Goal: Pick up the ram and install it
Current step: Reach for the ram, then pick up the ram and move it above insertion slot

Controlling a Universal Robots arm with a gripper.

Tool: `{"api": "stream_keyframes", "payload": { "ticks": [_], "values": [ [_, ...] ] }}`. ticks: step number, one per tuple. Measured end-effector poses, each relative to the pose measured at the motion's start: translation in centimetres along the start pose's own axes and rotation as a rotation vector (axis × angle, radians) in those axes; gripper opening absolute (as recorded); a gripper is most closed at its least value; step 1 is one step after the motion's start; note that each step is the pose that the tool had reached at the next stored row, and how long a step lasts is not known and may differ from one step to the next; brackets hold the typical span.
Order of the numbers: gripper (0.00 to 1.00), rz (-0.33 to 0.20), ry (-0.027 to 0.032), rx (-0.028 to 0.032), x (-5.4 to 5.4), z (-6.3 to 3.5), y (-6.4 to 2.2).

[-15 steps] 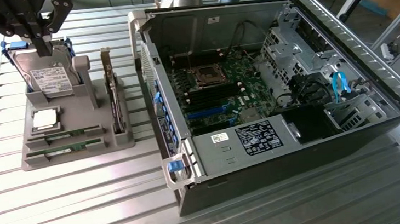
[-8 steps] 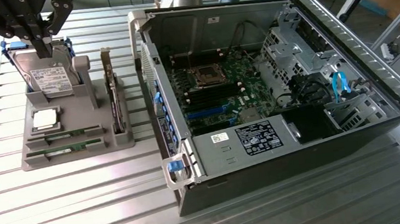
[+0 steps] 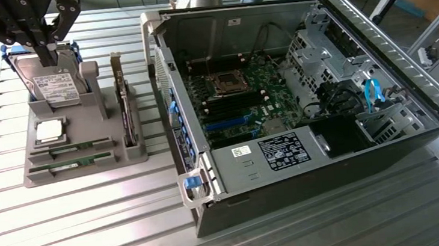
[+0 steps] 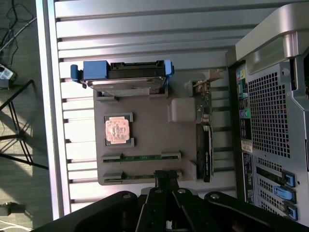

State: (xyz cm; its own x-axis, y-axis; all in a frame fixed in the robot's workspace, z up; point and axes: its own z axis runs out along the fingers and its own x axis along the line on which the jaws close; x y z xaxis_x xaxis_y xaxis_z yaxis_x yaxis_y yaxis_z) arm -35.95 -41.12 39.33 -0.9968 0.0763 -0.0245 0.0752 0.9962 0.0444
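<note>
Clenched on nothing: gripper (image 3: 48, 53), up over the ram side of the holder. Below, on edge in the two outer slots of the holder (image 3: 80, 133), untouched: ram (image 3: 69, 166) and a second stick (image 3: 73, 150), beside the open case (image 3: 234, 25).

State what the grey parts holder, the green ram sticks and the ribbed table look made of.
Grey parts holder: likely moulded or printed plastic; matte, uniform, blocky.
Thin green ram sticks: circuit board, probably fibreglass laminate; green with small dark chips.
Ribbed table: metal, probably aluminium; silvery slats with bright glare.
</note>
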Motion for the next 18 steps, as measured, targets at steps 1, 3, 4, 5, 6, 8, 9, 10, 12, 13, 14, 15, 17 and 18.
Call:
{"api": "stream_keyframes", "payload": {
  "ticks": [1, 3, 4, 5, 6, 8, 9, 10, 12, 13, 14, 15, 17, 18],
  "values": [
    [0.1, 0.0, 0.0, 0.0, 0.0, 0.0, 0.0],
    [0.1, 0.0, 0.0, 0.0, 0.0, 0.0, -0.01],
    [0.1, 0.0, 0.0, 0.0, 0.0, 0.0, -0.01],
    [0.1, 0.0, 0.0, 0.0, 0.0, 0.0, -0.01],
    [0.1, 0.0, 0.0, 0.0, 0.0, 0.0, -0.01],
    [0.1, 0.0, 0.0, 0.0, 0.0, 0.0, -0.01],
    [0.1, 0.0, 0.0, 0.0, 0.0, 0.0, -0.01],
    [0.1, 0.0, 0.0001, 0.0, 0.0, 0.0, 0.0],
    [0.1, 0.0, 0.0, 0.0, 0.0, 0.0, -0.01],
    [0.1, -0.001, 0.0, 0.0, 0.0, 0.0, 0.0],
    [0.1, -0.002, 0.0, 0.0, 0.0, 0.0, -0.01],
    [0.1, -0.005, 0.0002, -0.0001, 0.0, 0.0, -0.01],
    [0.1, -0.013, 0.0006, -0.0003, 0.0, 0.0, -0.01],
    [0.1, -0.017, 0.0008, -0.0004, 0.0, 0.0, -0.01]
  ]
}}
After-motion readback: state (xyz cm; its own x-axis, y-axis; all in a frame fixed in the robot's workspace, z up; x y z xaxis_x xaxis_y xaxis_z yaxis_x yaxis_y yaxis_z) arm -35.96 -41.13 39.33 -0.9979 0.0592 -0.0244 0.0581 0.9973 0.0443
